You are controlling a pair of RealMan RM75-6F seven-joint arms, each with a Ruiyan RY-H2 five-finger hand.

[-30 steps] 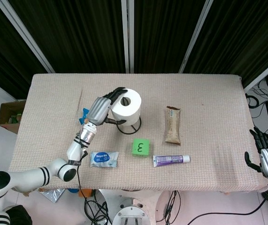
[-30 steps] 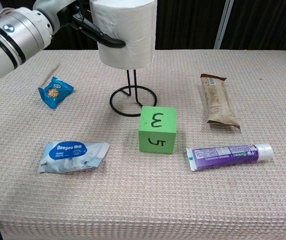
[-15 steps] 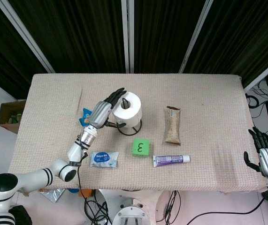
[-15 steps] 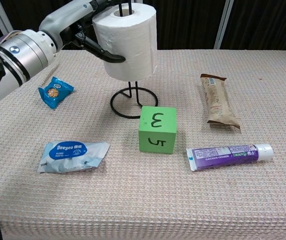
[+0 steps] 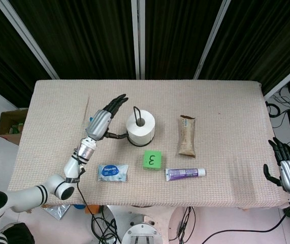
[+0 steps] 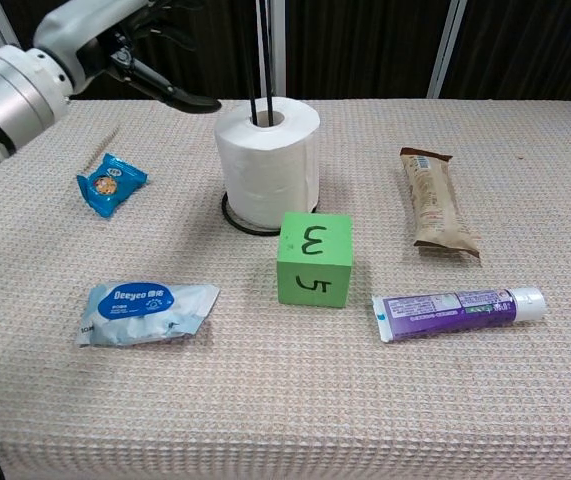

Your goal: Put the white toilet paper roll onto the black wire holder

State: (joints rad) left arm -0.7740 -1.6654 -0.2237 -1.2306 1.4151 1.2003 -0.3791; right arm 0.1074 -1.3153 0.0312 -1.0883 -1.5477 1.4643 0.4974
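Left hand (image 5: 101,118) hangs left of centre in the head view, fingers spread, holding nothing; right hand (image 5: 287,170) idles open at the lower right edge. From the chest view, the white toilet paper roll (image 6: 267,161) sits on the black wire holder (image 6: 259,55), above centre.

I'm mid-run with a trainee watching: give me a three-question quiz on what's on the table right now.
1. True or false: the white toilet paper roll sits down over the black wire holder, resting on its ring base.
2. Multiple choice: the left robot hand is A) gripping the roll, B) open beside the roll, C) pressing the green foam cube.
3. Fill in: the item lying directly right of the cube's front is the purple and white ____.

Key: 1 true; 2 B; 3 toothpaste tube.
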